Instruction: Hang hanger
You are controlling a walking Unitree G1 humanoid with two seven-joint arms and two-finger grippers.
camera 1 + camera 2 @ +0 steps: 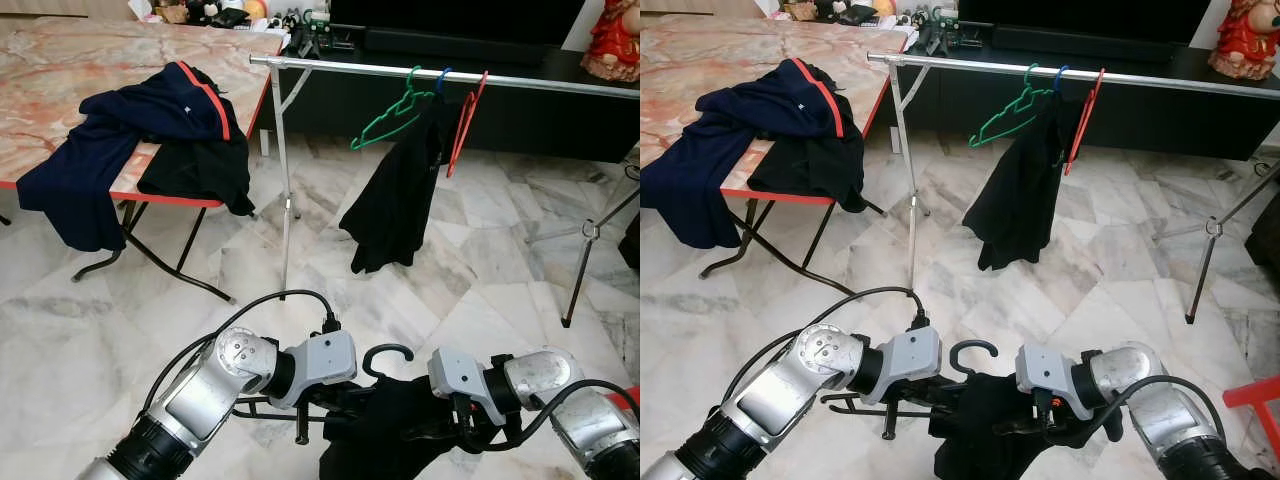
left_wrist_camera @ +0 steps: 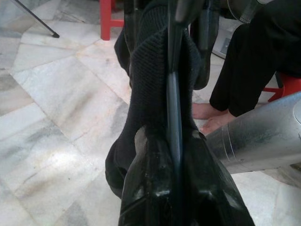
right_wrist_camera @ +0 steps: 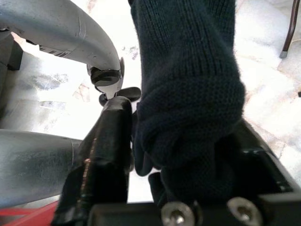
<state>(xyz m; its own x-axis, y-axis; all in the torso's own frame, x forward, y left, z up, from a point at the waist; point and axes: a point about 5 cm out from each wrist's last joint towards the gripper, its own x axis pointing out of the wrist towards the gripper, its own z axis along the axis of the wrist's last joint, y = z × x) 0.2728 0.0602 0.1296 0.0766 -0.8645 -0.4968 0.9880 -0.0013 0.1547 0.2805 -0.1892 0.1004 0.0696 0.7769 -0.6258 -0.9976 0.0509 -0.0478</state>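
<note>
Both arms are low in front of the robot, w/ a black hanger (image 1: 385,352) and a dark knit garment (image 1: 385,430) held between them. The hanger's hook pokes up, just above and between the two wrists, and one bare end juts out left past the left gripper; the rest is buried in the cloth.

Left gripper (image 2: 174,155): jaws pressed together, pinching the hanger's thin bar, w/ the knit draped over the bar right past the fingertips. Beyond those jaws, the marble floor (image 2: 56,117), a red stool (image 2: 112,16) and a person's bare feet (image 2: 211,117) by dark trouser legs.

Right gripper (image 3: 188,155): jaws spread around a thick bunch of the same knit, which fills the gap and bulges out past the fingers (image 3: 110,141). The left arm's silver casing sits just beside them.

Well ahead of both grippers stands the clothes rail (image 1: 560,82), a steel bar on thin legs. On it hang a green hanger (image 1: 392,115), a blue hook carrying a black garment (image 1: 395,205), and a red hanger (image 1: 465,125), all close together. The held hanger is well apart from the rail, not on it.

Off to the left grippers' side, a folding table (image 1: 60,55) w/ a marbled top and red edge; a navy top w/ red trim (image 1: 130,130) and a black piece (image 1: 195,170) spill over its edge.
</note>
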